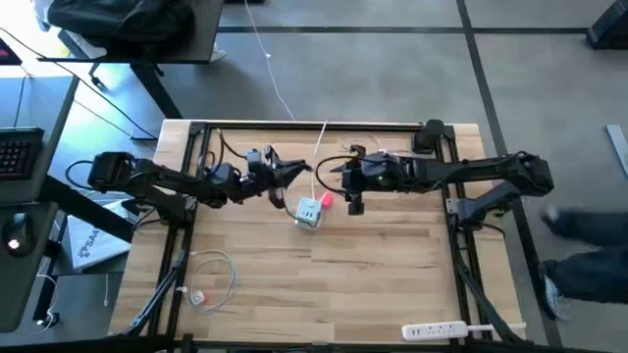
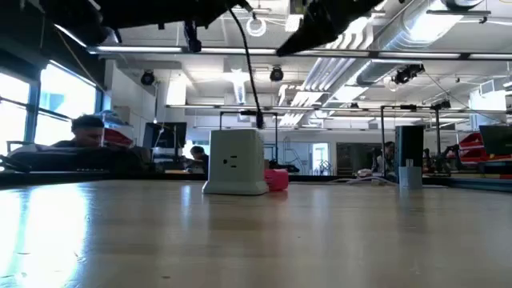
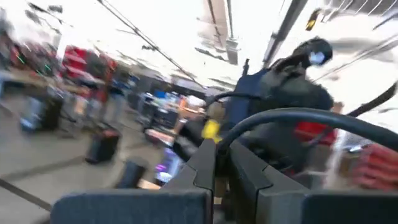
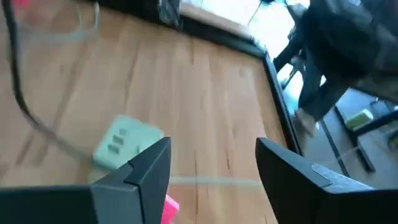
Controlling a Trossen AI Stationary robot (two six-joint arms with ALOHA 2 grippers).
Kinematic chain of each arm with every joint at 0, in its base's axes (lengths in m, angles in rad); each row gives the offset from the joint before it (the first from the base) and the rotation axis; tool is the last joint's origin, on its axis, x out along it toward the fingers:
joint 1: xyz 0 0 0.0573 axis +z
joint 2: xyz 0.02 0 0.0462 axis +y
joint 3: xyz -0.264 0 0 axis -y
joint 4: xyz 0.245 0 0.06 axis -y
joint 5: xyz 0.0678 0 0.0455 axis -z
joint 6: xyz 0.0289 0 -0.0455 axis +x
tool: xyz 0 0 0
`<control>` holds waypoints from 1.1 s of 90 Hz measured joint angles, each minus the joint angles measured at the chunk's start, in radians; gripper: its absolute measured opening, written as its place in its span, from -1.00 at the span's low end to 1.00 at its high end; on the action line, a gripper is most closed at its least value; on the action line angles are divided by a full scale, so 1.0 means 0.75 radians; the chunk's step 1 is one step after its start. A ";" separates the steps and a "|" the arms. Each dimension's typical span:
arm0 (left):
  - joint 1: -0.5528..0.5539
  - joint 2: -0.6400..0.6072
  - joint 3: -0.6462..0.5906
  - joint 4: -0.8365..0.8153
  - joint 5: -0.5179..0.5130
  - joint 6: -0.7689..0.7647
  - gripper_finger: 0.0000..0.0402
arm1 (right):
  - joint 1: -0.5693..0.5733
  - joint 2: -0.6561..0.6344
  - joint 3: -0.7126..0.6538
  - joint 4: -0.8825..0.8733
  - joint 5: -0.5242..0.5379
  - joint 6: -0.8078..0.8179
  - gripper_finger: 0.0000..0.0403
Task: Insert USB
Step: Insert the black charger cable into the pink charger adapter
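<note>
The small bright pink-red USB plug (image 1: pixel 326 199) lies on the pale wooden worktop (image 1: pixel 373 275), touching the white charger cube (image 1: pixel 309 213). The right pincer (image 1: pixel 322 175) hangs just above them, wide open and holding nothing. The left pincer (image 1: pixel 307 168) is raised nearby, its fingers (image 3: pixel 208 163) closed on a thin dark cable.

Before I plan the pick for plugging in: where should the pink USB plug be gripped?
Probably across the pink USB plug body, coming straight down: it lies flat on the table, close against the white charger cube, so side access looks tight. The right end effector, open, hovers nearest.
</note>
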 joint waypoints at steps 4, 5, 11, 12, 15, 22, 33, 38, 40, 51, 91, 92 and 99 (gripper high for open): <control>0.019 -0.042 -0.038 -0.010 0.014 -0.091 -0.98 | 0.001 0.002 -0.038 -0.004 -0.023 -0.011 0.02; 0.024 -0.051 -0.049 -0.012 0.015 -0.114 -0.98 | 0.001 0.002 -0.048 -0.003 -0.031 -0.011 0.02; 0.056 -0.100 -0.114 -0.019 0.013 -0.233 -0.98 | 0.001 0.003 -0.104 0.036 -0.060 -0.011 0.01; 0.062 -0.108 -0.126 -0.019 0.009 -0.249 -0.98 | 0.000 0.002 -0.113 0.047 -0.061 -0.011 0.01; 0.078 -0.127 -0.158 -0.018 -0.001 -0.301 -0.98 | -0.005 0.002 -0.139 0.079 -0.061 -0.011 0.00; 0.118 -0.148 -0.227 -0.015 -0.038 -0.434 -0.98 | -0.011 0.018 -0.187 0.146 -0.060 -0.012 0.00; 0.166 -0.139 -0.309 -0.020 -0.076 -0.563 -0.98 | -0.035 0.118 -0.172 0.164 -0.088 -0.032 -0.01; 0.183 -0.134 -0.332 -0.017 -0.113 -0.568 -0.98 | -0.049 0.187 -0.146 0.160 -0.144 -0.049 -0.01; 0.189 -0.134 -0.343 -0.022 -0.130 -0.568 -0.99 | -0.055 0.216 -0.130 0.156 -0.163 -0.059 -0.01; 0.219 -0.138 -0.378 -0.019 -0.193 -0.536 -0.99 | -0.091 0.364 -0.027 0.054 -0.242 -0.128 -0.01; 0.333 -0.137 -0.409 -0.021 -0.205 -0.511 -0.99 | -0.245 0.706 0.402 -0.433 -0.390 -0.483 -0.01; 0.334 -0.137 -0.409 -0.022 -0.201 -0.506 -0.99 | -0.247 0.713 0.406 -0.439 -0.390 -0.487 -0.01; 0.337 -0.137 -0.409 -0.030 -0.196 -0.499 -0.99 | -0.259 0.757 0.423 -0.464 -0.390 -0.517 -0.01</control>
